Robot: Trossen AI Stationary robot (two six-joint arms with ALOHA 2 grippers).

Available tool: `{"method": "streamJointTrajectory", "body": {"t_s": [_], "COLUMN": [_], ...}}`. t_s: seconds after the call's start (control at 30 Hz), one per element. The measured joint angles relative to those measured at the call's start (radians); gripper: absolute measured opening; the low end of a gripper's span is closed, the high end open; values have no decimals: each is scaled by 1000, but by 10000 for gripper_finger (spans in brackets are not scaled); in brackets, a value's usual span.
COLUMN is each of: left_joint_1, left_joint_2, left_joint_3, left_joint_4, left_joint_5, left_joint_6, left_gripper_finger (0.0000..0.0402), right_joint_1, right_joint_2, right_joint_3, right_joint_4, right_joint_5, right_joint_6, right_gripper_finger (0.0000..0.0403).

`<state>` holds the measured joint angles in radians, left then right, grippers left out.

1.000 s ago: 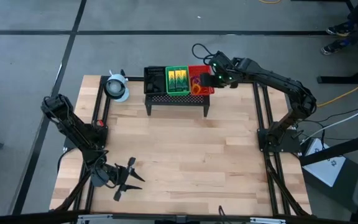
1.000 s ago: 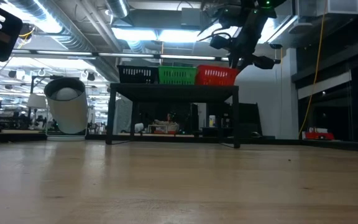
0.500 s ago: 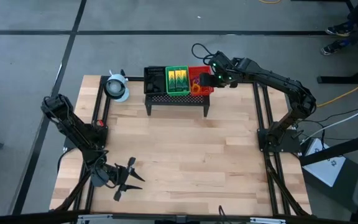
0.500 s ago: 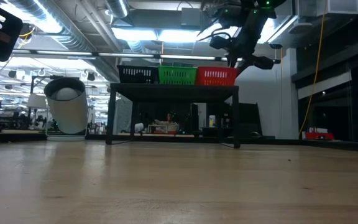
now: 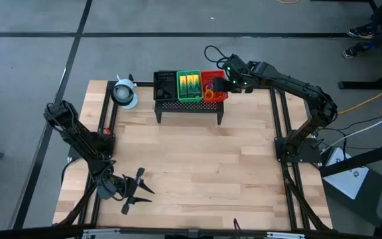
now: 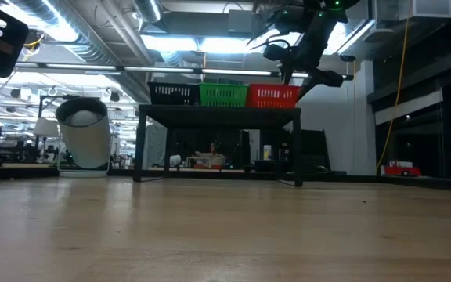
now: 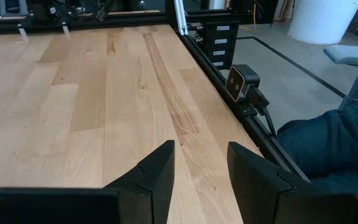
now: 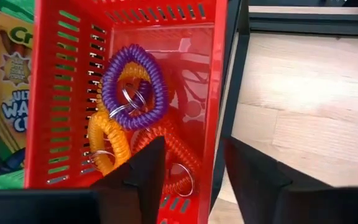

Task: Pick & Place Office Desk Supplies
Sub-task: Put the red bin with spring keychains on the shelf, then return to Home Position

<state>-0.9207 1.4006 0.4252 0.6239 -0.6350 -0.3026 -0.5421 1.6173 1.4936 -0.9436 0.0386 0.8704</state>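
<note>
While parted right gripper [image 8: 191, 177] above slotted red tray [image 8: 55, 93]: springy coiled purple loop [image 8: 132, 87], orange loops [image 8: 107, 140].

Whitish lamp [image 5: 123, 92] at table's [image 5: 197, 166] back-left corner – black mesh stand [image 5: 188, 105] nr it.

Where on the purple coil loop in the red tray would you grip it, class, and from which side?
Grip the purple loop on its upper arc, coming straight down from above. It lies flat on top of the orange loops, and the red tray walls block any sideways approach. The right gripper hangs above, fingers apart.
</note>
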Motion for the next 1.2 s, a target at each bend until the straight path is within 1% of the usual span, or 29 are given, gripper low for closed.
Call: {"method": "streamJointTrajectory", "body": {"t_s": [0.17, 0.23, 0.33, 0.43, 0.6, 0.7, 0.8, 0.9, 1.0, 1.07, 1.13, 1.2], "left_joint_1": [0, 0, 0, 0, 0, 0, 0, 0, 0, -4, -15, -39], "left_joint_2": [0, 0, 0, 0, 0, 0, 0, 0, -5, -41, -113, -208], "left_joint_3": [0, 0, 0, 0, 0, 0, 0, 0, 0, 0, 1, 2], "left_joint_4": [0, 0, 0, 0, 0, 0, 0, 20, 82, 96, 83, 4], "left_joint_5": [0, 0, 0, 0, 0, 0, -5, -48, -60, -19, 0, -23], "left_joint_6": [0, 0, -1, 0, 0, -1, 11, 45, 169, 271, 297, 299], "left_gripper_finger": [143, 143, 143, 143, 143, 143, 143, 143, 143, 143, 143, 143], "right_joint_1": [0, 0, 3, 15, 53, 70, 109, 185, 292, 411, 546, 676], "right_joint_2": [0, 0, -1, -1, -2, -2, -2, -7, -12, -18, -30, -34], "right_joint_3": [62, 104, 185, 278, 430, 513, 605, 685, 735, 754, 759, 759], "right_joint_4": [-21, -46, -100, -187, -350, -421, -467, -468, -443, -445, -445, -444], "right_joint_5": [-2, 1, 32, 76, 183, 217, 295, 358, 412, 494, 582, 666], "right_joint_6": [-9, -16, -25, -51, -54, -53, -100, -188, -311, -380, -420, -455], "right_gripper_finger": [190, 197, 202, 203, 201, 201, 201, 201, 201, 200, 198, 197]}}
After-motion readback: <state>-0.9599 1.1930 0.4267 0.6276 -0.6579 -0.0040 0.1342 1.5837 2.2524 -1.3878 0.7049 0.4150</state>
